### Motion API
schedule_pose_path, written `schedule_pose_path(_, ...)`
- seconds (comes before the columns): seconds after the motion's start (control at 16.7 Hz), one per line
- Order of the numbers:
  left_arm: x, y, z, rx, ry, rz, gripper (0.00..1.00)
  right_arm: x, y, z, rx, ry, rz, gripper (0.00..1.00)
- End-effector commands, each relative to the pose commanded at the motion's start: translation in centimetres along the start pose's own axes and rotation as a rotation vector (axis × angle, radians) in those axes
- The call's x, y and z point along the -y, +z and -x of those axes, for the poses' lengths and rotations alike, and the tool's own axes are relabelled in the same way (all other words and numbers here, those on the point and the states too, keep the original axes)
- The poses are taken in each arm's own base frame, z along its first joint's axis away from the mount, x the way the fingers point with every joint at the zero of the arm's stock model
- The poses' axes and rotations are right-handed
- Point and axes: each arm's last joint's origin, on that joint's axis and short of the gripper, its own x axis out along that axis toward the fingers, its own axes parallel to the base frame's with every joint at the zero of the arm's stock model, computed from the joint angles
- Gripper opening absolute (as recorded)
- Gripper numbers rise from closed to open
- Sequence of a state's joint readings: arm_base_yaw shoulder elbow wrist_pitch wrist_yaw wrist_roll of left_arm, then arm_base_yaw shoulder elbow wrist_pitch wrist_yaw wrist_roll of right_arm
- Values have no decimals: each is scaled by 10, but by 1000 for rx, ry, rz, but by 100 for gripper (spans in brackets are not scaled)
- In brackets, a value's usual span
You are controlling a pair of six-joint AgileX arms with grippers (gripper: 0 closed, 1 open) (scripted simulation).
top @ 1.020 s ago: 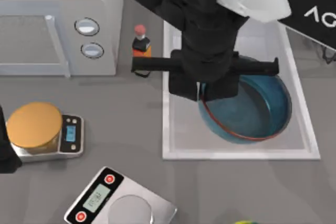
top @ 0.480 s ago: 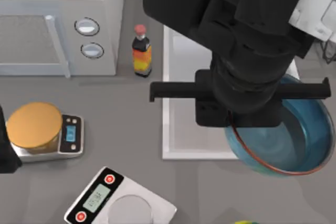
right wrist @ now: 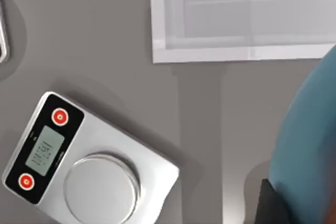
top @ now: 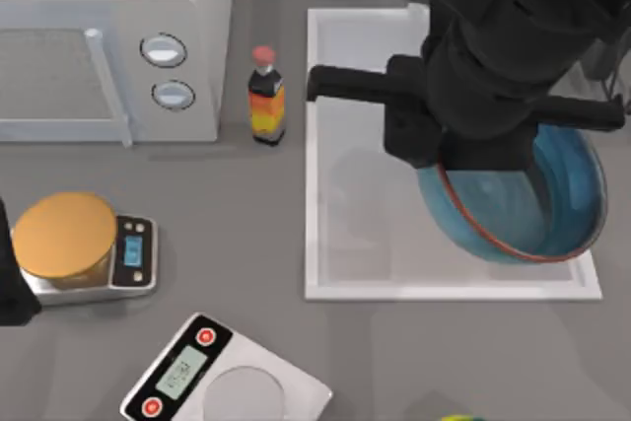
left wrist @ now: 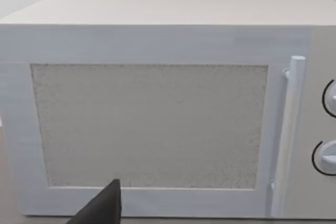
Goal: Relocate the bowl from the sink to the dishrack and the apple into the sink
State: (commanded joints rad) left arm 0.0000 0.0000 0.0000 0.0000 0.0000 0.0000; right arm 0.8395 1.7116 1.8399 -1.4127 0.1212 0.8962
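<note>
Right gripper [top: 446,167] grasping the bowl [top: 537,206] by its rim, bowl tilted, lifted over the sink [top: 335,244] at its right side. No legible writing; flat scale [right wrist: 86,169] shows a grey display between two red buttons. Second scale [top: 133,253] carries an orange disc [top: 64,234]. Bottle [top: 266,96] stands between microwave [left wrist: 157,119] and sink. Left gripper [left wrist: 102,208] faces the microwave door; cannot tell its state.
</note>
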Motion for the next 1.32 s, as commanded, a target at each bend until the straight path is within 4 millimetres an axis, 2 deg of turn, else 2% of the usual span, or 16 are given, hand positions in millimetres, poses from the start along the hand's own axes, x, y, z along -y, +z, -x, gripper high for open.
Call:
schedule_pose_path(0.12, 0, 0, 0, 0, 0, 0, 100, 19, 29, 2, 77, 99, -27, 0)
schedule_pose_path(0.3, 0, 0, 0, 0, 0, 0, 100, 63, 74, 11, 266, 247, -35, 0)
schedule_pose_path(0.42, 0, 0, 0, 0, 0, 0, 100, 102, 101, 21, 440, 314, -16, 0)
schedule_pose_path(0.6, 0, 0, 0, 0, 0, 0, 100, 175, 128, 42, 749, 315, 26, 0)
schedule_pose_path(0.78, 0, 0, 0, 0, 0, 0, 100, 251, 132, 66, 1037, 194, 75, 0)
schedule_pose_path(0.96, 0, 0, 0, 0, 0, 0, 100, 305, 119, 81, 1214, 41, 122, 0)
schedule_pose_path(1.14, 0, 0, 0, 0, 0, 0, 100, 331, 107, 86, 1284, -52, 148, 0)
schedule_pose_path(1.32, 0, 0, 0, 0, 0, 0, 100, 334, 105, 86, 1292, -65, 151, 0)
